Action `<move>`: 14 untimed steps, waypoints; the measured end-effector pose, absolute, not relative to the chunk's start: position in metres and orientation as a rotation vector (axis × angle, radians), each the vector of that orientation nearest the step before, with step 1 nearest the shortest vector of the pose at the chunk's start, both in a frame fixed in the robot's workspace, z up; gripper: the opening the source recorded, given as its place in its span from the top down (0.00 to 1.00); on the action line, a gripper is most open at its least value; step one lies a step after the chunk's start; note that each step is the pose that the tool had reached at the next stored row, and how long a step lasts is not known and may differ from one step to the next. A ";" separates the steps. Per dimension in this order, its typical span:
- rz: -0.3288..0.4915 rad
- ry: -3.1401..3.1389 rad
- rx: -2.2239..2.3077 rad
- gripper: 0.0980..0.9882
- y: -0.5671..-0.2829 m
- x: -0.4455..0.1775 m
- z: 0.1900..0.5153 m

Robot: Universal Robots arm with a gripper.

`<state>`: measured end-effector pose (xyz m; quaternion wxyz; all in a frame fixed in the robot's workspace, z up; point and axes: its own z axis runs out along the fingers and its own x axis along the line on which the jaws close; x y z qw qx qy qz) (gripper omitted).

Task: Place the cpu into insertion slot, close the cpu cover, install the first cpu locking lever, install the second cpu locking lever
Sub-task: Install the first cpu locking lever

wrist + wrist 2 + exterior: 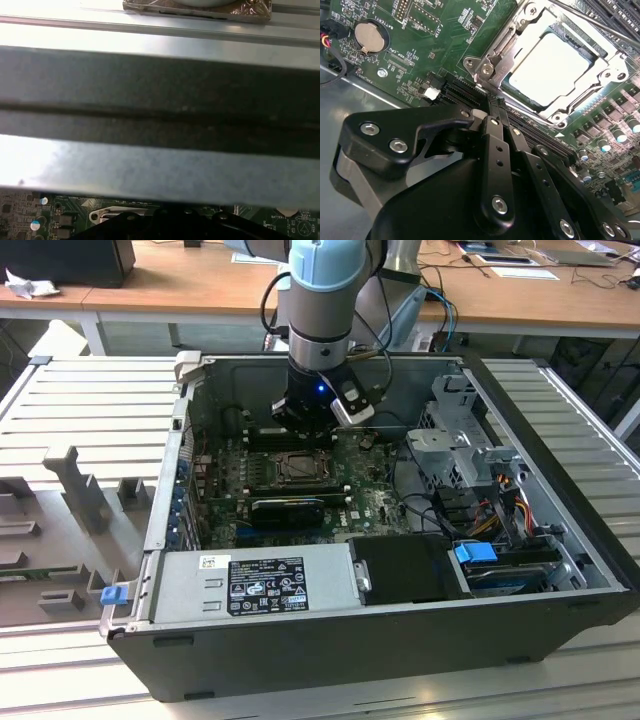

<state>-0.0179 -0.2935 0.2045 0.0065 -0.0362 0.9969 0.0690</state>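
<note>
Arm is reaching straight down into the open computer case [560, 540], wrist vertical, tool [305, 420] hanging over the green board [225, 465] at the socket's far edge in the exterior view. In the second wrist view the tool [496, 107] is showing its black fingers [495, 150] pressed together with nothing between them, tips sitting just beside a corner of the cover [495, 45].

The cpu [547, 67] is lying flat in the insertion slot [595, 50], pale top showing through the window of the silver cover, which is lying down flat over it. A thin lever rod [600, 22] is crossing the far side of the frame; can't tell if it is latched.

The first wrist view is looking along the grey case wall [160, 165], board [20, 215] peeking under it.
</note>
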 end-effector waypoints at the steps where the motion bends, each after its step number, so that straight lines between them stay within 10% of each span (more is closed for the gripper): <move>1: 0.216 3.119 -0.113 0.99 -0.294 -0.018 0.204; 14: 0.215 3.119 -0.112 0.99 -0.298 -0.017 0.201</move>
